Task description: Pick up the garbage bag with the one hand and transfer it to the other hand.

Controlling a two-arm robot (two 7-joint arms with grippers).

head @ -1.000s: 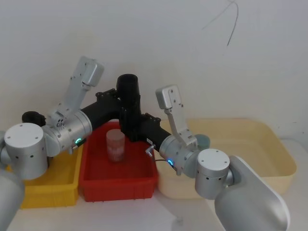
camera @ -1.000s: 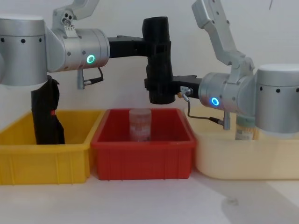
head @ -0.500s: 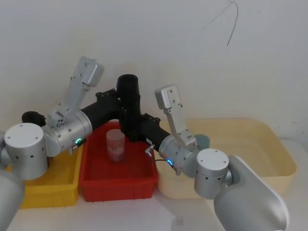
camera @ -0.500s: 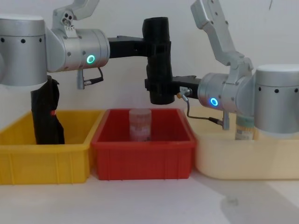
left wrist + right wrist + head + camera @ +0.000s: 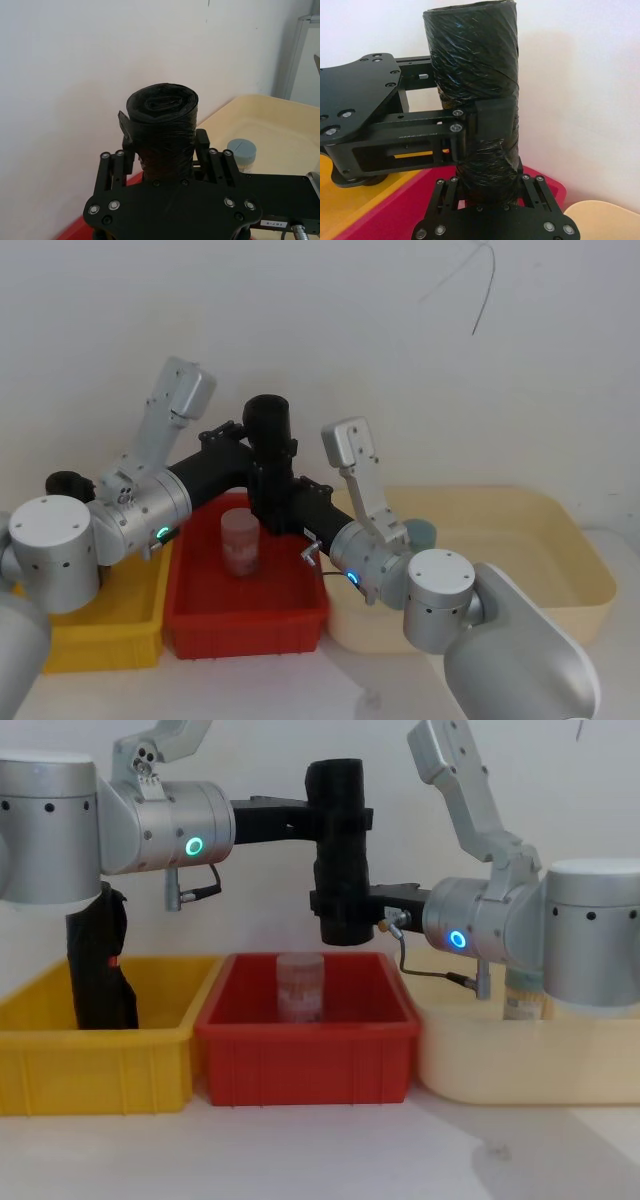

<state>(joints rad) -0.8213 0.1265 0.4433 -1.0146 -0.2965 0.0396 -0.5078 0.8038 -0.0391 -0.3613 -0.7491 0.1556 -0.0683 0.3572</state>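
Note:
The garbage bag (image 5: 340, 782), a matte black roll, stands upright in mid-air above the red bin (image 5: 305, 1050). My left gripper (image 5: 343, 818), on the green-lit arm, brackets its upper half; in the left wrist view its fingers (image 5: 202, 145) sit slightly off the sides of the garbage bag (image 5: 162, 115), so it is open. My right gripper (image 5: 340, 905), on the blue-lit arm, is shut on the lower half of the roll. The right wrist view shows the garbage bag (image 5: 472, 50) rising from my right gripper (image 5: 487, 182), with the left gripper (image 5: 475, 117) across its middle.
A clear jar (image 5: 300, 985) stands in the red bin under the roll. The yellow bin (image 5: 90, 1060) at left holds a black bundle (image 5: 100, 960). At right, a cream tub (image 5: 520, 1065) contains a teal-lidded container (image 5: 420, 532). A white wall lies close behind.
The left gripper's fingers have spread a little off the roll's sides. The roll and both arms have otherwise stayed in place.

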